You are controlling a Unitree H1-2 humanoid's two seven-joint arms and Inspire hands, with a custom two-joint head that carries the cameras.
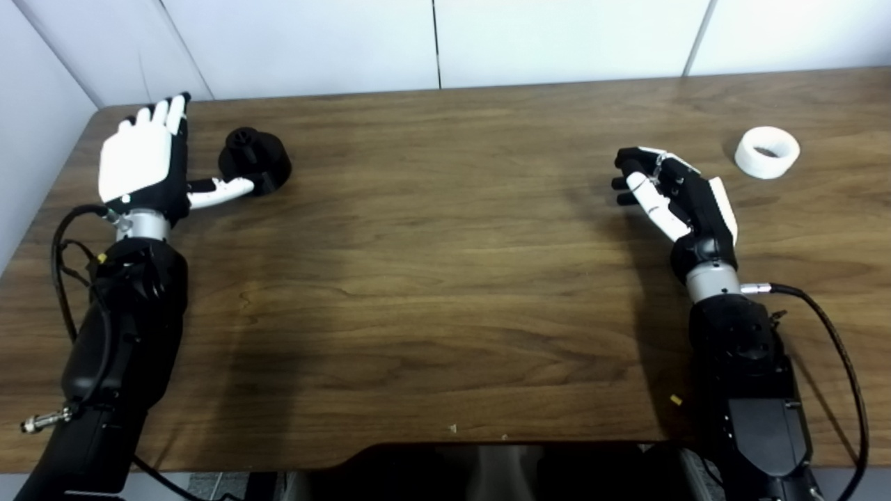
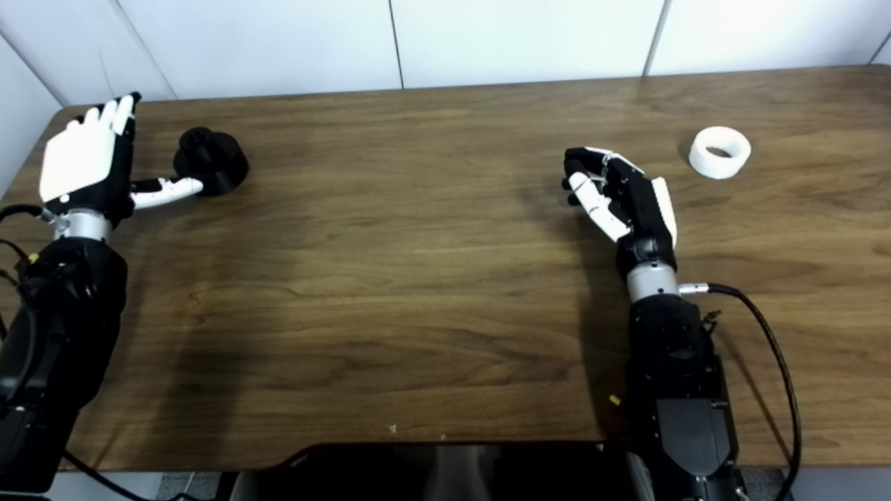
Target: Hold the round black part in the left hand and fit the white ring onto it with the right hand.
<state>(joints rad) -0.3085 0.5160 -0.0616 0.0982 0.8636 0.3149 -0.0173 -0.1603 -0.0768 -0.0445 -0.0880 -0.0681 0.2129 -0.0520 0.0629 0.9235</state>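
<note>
1. The left hand (image 1: 143, 163) is spread, palm down, at the table's (image 1: 445, 278) far left; its thumb reaches to the base of the round black part (image 1: 254, 158), but nothing is gripped.
2. The black part stands on the table, not lifted.
3. The right hand (image 1: 672, 191) holds nothing, fingers loosely curled.
4. The white ring (image 1: 767, 152) lies apart from it, further right.
5. Judgement: nothing completed; grasping both pieces and fitting remain.
</note>
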